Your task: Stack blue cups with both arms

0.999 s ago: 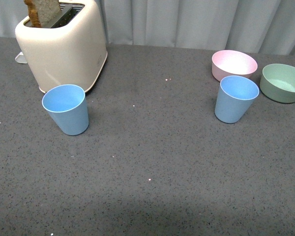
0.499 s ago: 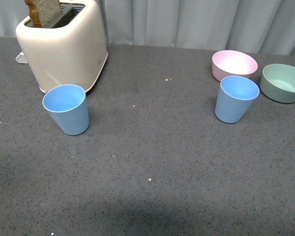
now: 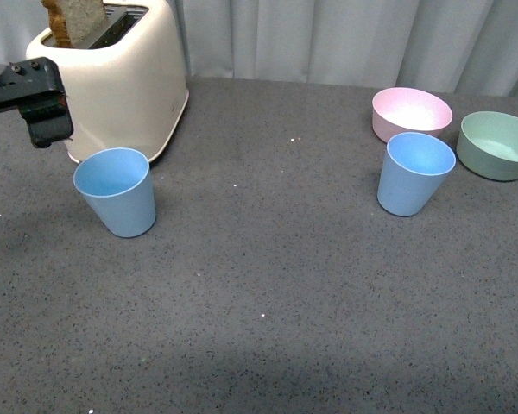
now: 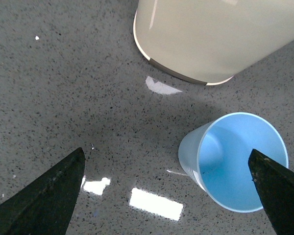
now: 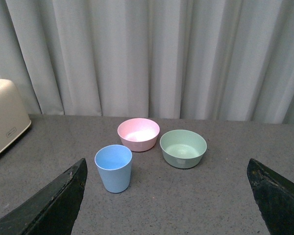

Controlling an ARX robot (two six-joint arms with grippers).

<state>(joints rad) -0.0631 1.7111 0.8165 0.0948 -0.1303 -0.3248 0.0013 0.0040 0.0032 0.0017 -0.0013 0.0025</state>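
Two light-blue cups stand upright on the dark grey table. The left cup (image 3: 114, 190) is in front of the toaster and the right cup (image 3: 414, 172) is in front of the pink bowl. My left arm (image 3: 36, 99) reaches in from the left edge, above and left of the left cup. In the left wrist view my left gripper (image 4: 165, 161) is open above the table, with the left cup (image 4: 240, 166) close to one finger. My right gripper (image 5: 166, 166) is open and empty, well back from the right cup (image 5: 113, 168). It is out of the front view.
A cream toaster (image 3: 121, 78) with a bread slice stands at the back left, just behind the left cup. A pink bowl (image 3: 411, 112) and a green bowl (image 3: 498, 144) sit at the back right. A grey curtain hangs behind the table.
My left arm has come into the front view from the left edge, above the left cup. Both cups stand where they were.
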